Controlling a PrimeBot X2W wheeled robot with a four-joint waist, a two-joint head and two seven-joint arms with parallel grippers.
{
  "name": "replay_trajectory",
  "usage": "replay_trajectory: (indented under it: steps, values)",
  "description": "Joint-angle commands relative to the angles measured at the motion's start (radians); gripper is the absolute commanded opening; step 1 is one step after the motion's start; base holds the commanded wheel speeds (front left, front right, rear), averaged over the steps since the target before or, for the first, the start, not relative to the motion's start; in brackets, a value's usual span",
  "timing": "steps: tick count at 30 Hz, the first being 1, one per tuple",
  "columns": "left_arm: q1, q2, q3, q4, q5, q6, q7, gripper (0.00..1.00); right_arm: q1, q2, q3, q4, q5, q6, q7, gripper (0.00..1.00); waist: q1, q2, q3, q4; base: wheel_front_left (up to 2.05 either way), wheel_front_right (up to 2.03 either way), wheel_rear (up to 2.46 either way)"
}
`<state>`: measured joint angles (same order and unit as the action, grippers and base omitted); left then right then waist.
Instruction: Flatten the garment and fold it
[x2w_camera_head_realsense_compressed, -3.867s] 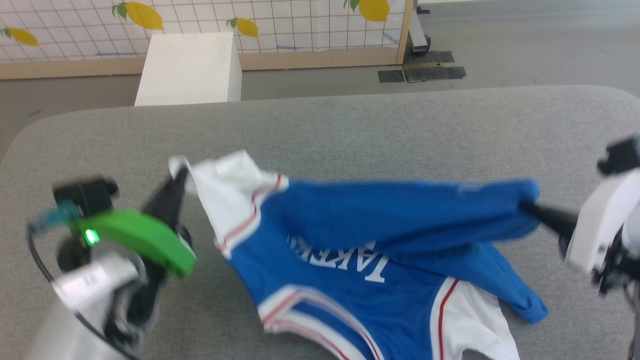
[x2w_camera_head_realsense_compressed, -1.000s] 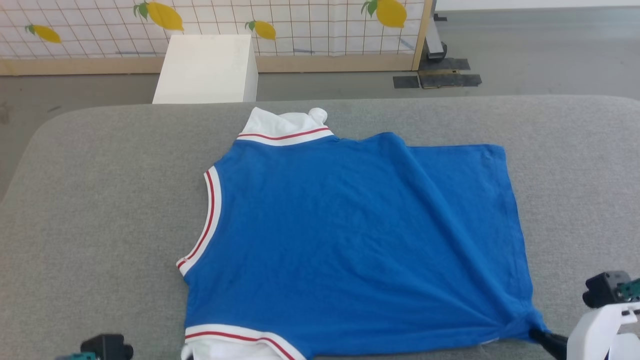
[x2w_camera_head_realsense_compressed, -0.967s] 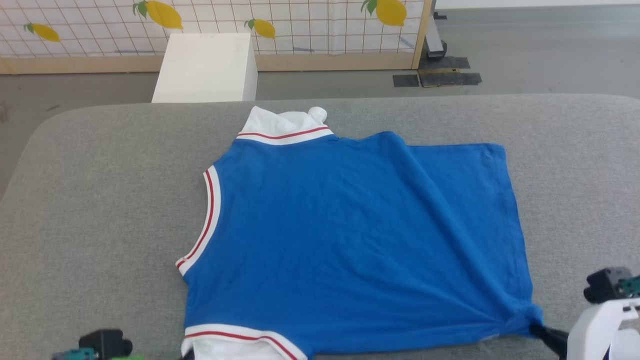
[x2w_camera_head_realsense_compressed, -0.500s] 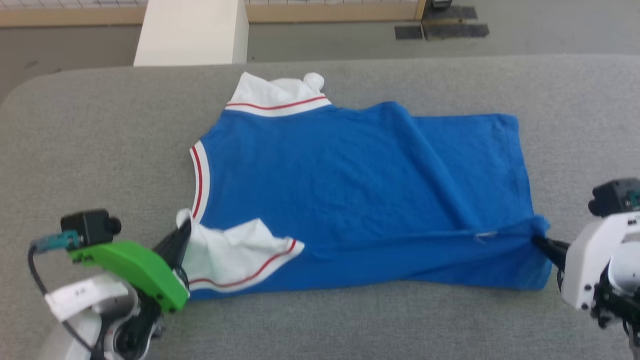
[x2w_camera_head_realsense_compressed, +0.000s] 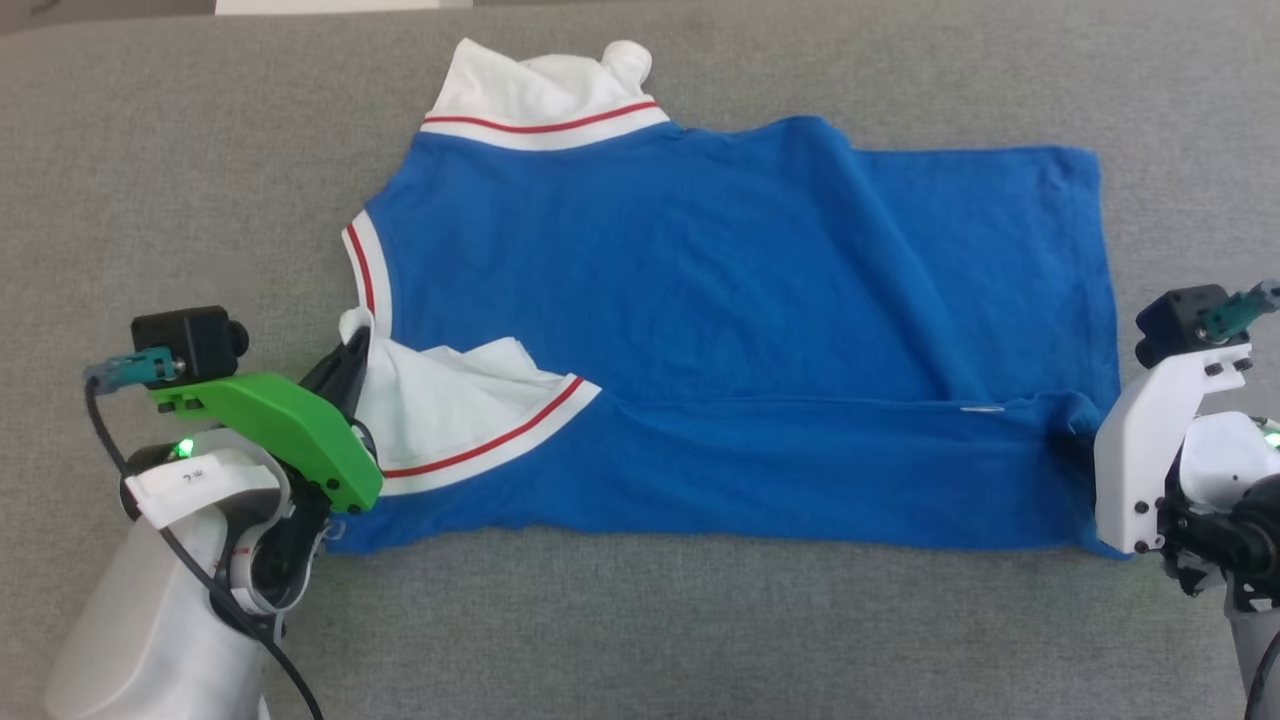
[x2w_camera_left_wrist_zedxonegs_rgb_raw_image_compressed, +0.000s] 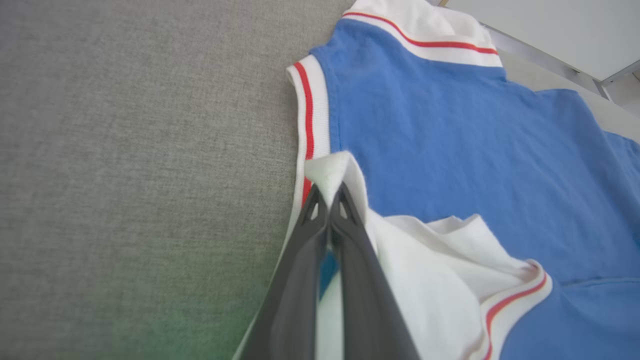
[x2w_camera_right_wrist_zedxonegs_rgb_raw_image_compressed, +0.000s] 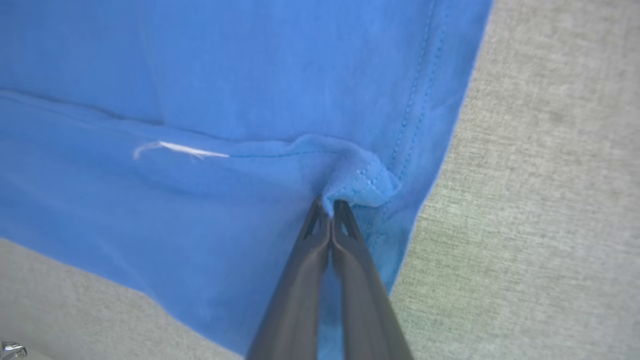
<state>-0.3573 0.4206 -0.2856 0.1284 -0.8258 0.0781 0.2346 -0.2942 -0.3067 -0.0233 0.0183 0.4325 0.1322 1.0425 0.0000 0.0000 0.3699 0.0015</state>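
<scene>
The garment (x2w_camera_head_realsense_compressed: 700, 290), a royal-blue T-shirt with white sleeves and red-and-white trim, lies back up on the grey surface, neck to the left and hem to the right. Its near long edge is folded over onto the body, the fold line running left to right. My left gripper (x2w_camera_head_realsense_compressed: 357, 345) is shut on the near white sleeve's edge (x2w_camera_left_wrist_zedxonegs_rgb_raw_image_compressed: 332, 172), which lies turned over onto the blue. My right gripper (x2w_camera_right_wrist_zedxonegs_rgb_raw_image_compressed: 331, 204) is shut on the near hem corner (x2w_camera_right_wrist_zedxonegs_rgb_raw_image_compressed: 362, 182), bunched at its tips. In the head view the right gripper's tips show just left of its white housing (x2w_camera_head_realsense_compressed: 1150, 460). The far sleeve (x2w_camera_head_realsense_compressed: 540, 85) lies crumpled.
The grey padded table (x2w_camera_head_realsense_compressed: 180, 150) stretches bare to the left and along the front of the shirt (x2w_camera_head_realsense_compressed: 700, 630). A strip of white box (x2w_camera_head_realsense_compressed: 340, 5) shows at the top edge beyond the table.
Both grippers have lowered the garment's near edge onto the body. The head camera has tilted down, so the whole picture has shifted.
</scene>
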Motion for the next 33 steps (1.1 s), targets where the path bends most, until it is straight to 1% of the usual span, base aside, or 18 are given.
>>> replay_trajectory:
  steps: [1, 6, 7, 8, 9, 14, 18, 21, 25, 28, 30, 33]
  values:
    - [-0.024, -0.005, -0.006, 0.025, 0.016, -0.011, -0.014, 0.0, -0.008, 0.004, 0.01, 0.012, -0.007, -0.002, 0.02, 0.0, 0.0, 0.0, 0.021, 0.011, 0.0, 0.0, 0.0]
    - [-0.044, -0.022, -0.029, 0.102, 0.023, -0.034, -0.027, 0.0, 0.002, 0.012, 0.012, 0.021, -0.016, -0.002, 0.08, 0.0, 0.0, 0.0, 0.011, 0.013, 0.0, 0.0, 0.0]
    - [-0.047, -0.026, -0.032, 0.116, 0.024, -0.039, -0.032, 0.15, 0.005, 0.014, 0.01, 0.02, -0.015, -0.002, 0.082, 0.12, 0.0, 0.0, 0.003, 0.014, 0.0, 0.0, 0.0]
    - [-0.049, -0.029, -0.036, 0.126, 0.024, -0.043, -0.035, 0.47, 0.008, 0.016, 0.006, 0.018, -0.013, -0.002, 0.081, 0.94, 0.0, 0.0, -0.001, 0.016, 0.0, 0.0, 0.0]
    - [-0.053, -0.031, -0.04, 0.137, 0.029, -0.048, -0.042, 1.0, 0.011, 0.017, 0.001, 0.015, -0.011, -0.002, 0.076, 1.0, 0.0, 0.0, -0.011, 0.017, 0.0, 0.0, 0.0]
    - [-0.062, -0.027, -0.048, 0.168, 0.056, -0.056, -0.084, 1.0, 0.029, 0.035, -0.036, 0.002, 0.007, -0.002, 0.037, 1.0, 0.0, 0.0, -0.073, 0.019, 0.0, 0.0, 0.0]
    - [-0.047, -0.002, -0.062, 0.167, 0.11, -0.049, -0.134, 1.0, 0.06, 0.051, -0.077, -0.024, 0.024, -0.002, -0.013, 1.0, 0.0, 0.0, -0.139, 0.02, 0.0, 0.0, 0.0]
    - [-0.014, 0.026, -0.073, 0.144, 0.173, -0.027, -0.2, 1.0, 0.095, 0.067, -0.109, -0.066, 0.037, -0.002, -0.083, 1.0, 0.0, 0.0, -0.186, 0.019, 0.0, 0.0, 0.0]
    - [0.074, 0.027, -0.059, 0.08, 0.207, -0.001, -0.33, 1.0, 0.16, 0.084, -0.137, -0.127, 0.045, -0.002, -0.213, 1.0, 0.0, 0.0, -0.228, 0.023, 0.0, 0.0, 0.0]
    - [0.152, 0.025, -0.064, 0.045, 0.22, 0.009, -0.387, 1.0, 0.216, 0.087, -0.142, -0.153, 0.046, -0.002, -0.272, 1.0, 0.0, 0.0, -0.242, 0.024, 0.0, 0.0, 0.0]
    - [0.199, 0.02, -0.076, 0.035, 0.219, 0.018, -0.388, 1.0, 0.248, 0.097, -0.149, -0.163, 0.052, -0.002, -0.297, 1.0, 0.0, 0.0, -0.248, 0.022, 0.0, 0.0, 0.0]
    - [0.241, 0.007, -0.089, 0.039, 0.192, 0.036, -0.334, 1.0, 0.284, 0.112, -0.154, -0.174, 0.061, -0.002, -0.314, 1.0, 0.0, 0.0, -0.252, 0.017, 0.0, 0.0, 0.0]
